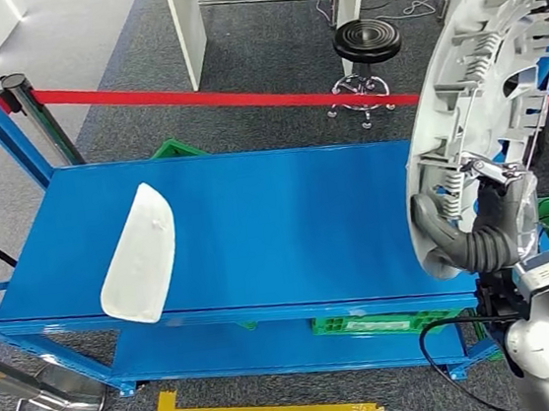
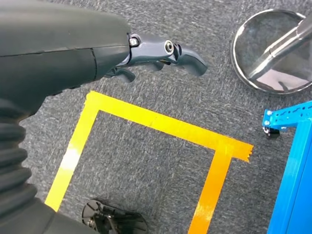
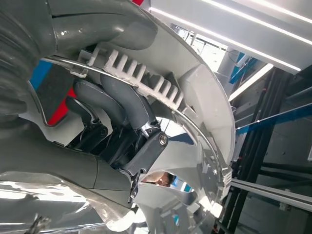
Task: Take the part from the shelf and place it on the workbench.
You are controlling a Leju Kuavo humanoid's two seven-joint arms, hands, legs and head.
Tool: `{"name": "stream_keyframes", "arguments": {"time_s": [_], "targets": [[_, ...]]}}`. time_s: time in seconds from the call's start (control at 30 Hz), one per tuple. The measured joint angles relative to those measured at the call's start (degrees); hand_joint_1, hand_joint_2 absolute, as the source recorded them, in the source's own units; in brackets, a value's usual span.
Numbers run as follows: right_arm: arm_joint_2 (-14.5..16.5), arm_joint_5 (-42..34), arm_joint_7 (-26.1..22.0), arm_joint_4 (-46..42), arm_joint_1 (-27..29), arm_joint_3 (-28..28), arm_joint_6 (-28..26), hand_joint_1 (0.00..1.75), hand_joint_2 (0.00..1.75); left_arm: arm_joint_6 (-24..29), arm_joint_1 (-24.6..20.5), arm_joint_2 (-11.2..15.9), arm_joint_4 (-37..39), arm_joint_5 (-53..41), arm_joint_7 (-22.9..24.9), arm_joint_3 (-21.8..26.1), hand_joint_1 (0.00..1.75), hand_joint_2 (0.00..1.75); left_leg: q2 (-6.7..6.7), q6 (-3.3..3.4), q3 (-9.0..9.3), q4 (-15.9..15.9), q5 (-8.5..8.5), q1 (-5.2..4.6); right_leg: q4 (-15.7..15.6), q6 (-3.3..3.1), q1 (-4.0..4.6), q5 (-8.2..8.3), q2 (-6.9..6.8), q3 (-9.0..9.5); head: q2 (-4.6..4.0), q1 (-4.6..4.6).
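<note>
My right hand [image 1: 476, 227] grips a large round silver-white wheel cover [image 1: 480, 93] by its lower rim and holds it upright, ribbed back side toward me, above the right end of the blue workbench [image 1: 274, 225]. In the right wrist view the dark fingers [image 3: 125, 105] curl over the wheel cover's [image 3: 206, 102] ribbed inner rim. A white curved plastic part [image 1: 138, 253] lies on the workbench near its left front edge. My left hand [image 2: 162, 53] hangs over the floor with its fingers extended and nothing in it.
A red barrier belt [image 1: 230, 98] on a post [image 1: 36, 114] runs behind the bench. A black stool [image 1: 366, 46] and white table legs stand beyond. Green crates [image 1: 390, 321] sit under the bench. Yellow floor tape [image 2: 154, 122] and a chrome post base [image 2: 274, 51] lie below.
</note>
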Motion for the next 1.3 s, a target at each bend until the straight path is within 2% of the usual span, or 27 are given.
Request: {"name": "stream_keyframes", "arguments": {"time_s": [0.6,0.83,1.3], "targets": [[0.0,0.35,0.33,-0.06,0.93,-0.07,0.15,1.75,1.75,-0.02,-0.09,0.04,0.6,-0.03,0.37,0.19,0.0,1.75,0.0,0.0,0.0,0.0,0.0,0.0,0.0,0.0,0.0,0.0,0.0,0.0,0.0,-0.01],[0.03,-0.77,1.91,-0.1,1.5,-0.19,1.34,1.75,1.75,0.32,-0.08,0.04,0.69,-0.22,0.83,0.19,0.0,1.75,0.0,0.0,0.0,0.0,0.0,0.0,0.0,0.0,0.0,0.0,0.0,0.0,0.0,0.0],[1.35,1.08,2.27,-1.61,3.82,-0.27,-1.56,1.75,1.75,0.31,-0.1,0.02,0.69,-0.2,1.16,0.26,0.0,1.75,0.0,0.0,-0.01,0.0,0.0,0.0,0.0,0.0,0.0,0.0,0.0,-0.01,0.0,0.01]]}}
